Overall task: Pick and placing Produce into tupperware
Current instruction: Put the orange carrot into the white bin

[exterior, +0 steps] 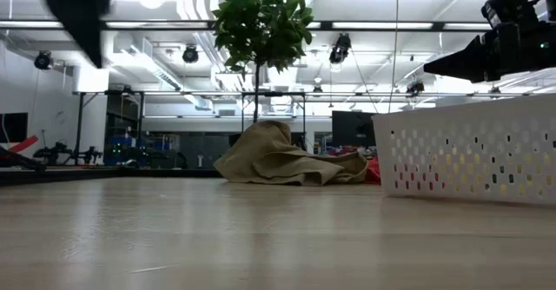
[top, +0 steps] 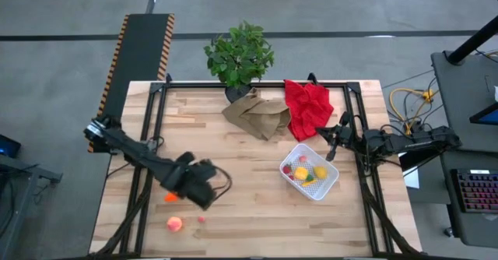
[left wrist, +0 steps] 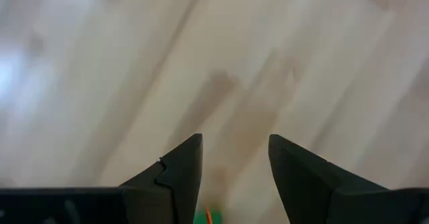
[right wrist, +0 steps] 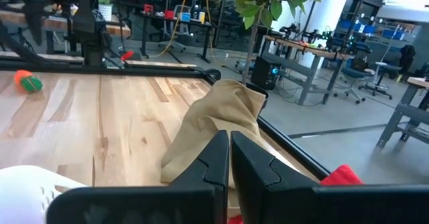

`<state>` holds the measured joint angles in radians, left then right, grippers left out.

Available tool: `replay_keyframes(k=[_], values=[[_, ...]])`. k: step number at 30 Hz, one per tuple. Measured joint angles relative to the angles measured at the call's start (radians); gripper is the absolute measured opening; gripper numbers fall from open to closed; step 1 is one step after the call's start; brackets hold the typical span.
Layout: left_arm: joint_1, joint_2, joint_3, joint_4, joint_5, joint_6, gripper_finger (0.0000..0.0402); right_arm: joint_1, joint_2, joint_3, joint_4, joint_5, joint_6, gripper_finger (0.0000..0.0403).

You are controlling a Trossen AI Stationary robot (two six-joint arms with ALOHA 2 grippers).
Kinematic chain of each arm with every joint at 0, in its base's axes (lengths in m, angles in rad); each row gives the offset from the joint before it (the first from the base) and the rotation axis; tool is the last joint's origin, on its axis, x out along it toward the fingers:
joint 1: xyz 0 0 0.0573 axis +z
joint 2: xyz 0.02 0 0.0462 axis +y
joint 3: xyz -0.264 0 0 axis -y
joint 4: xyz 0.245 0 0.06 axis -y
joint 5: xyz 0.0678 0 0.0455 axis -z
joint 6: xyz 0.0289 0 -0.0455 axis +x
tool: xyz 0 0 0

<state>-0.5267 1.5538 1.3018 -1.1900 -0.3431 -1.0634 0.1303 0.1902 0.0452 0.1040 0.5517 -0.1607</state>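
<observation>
The left gripper (top: 204, 191) was positioned above the table (top: 257, 221) toward 8 o'clock. Its fingers (left wrist: 179, 172) were spread apart over bare wood, and nothing was seen gripped between them. A sliver of green and orange was visible at the base of the fingers in the left wrist view; whether it was touched could not be told. The carrot (top: 170, 198) was located on the table just beside the gripper, at its 9 o'clock. The peach (top: 175, 224) was located near the table's front edge, at the gripper's 7 o'clock, with a small red berry (top: 201, 219) just beside it at 3 o'clock.

The tupperware (top: 330, 185) was placed toward 4 o'clock from the table centre; the lemon (top: 320, 171) and other produce were held inside it.

The right gripper (top: 332, 151) was held at the tupperware's 1 o'clock corner, fingers (right wrist: 216, 158) pressed together and empty. The bag (top: 257, 114) and the cloth (top: 308, 106) were located at 12 o'clock, with the plant (top: 239, 54) behind them.
</observation>
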Motion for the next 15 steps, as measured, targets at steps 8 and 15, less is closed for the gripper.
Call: replay_keyframes(k=[8, 15], values=[[-0.152, -0.036, 0.000, -0.124, 0.091, -0.297, 0.0157, 0.000, 0.000, 0.000, 0.005, 0.000, -0.005, 0.0009], [-0.209, -0.020, -0.080, -0.120, 0.230, -0.424, 0.0158, 0.000, 0.000, 0.000, 0.006, 0.002, -0.005, 0.0009]])
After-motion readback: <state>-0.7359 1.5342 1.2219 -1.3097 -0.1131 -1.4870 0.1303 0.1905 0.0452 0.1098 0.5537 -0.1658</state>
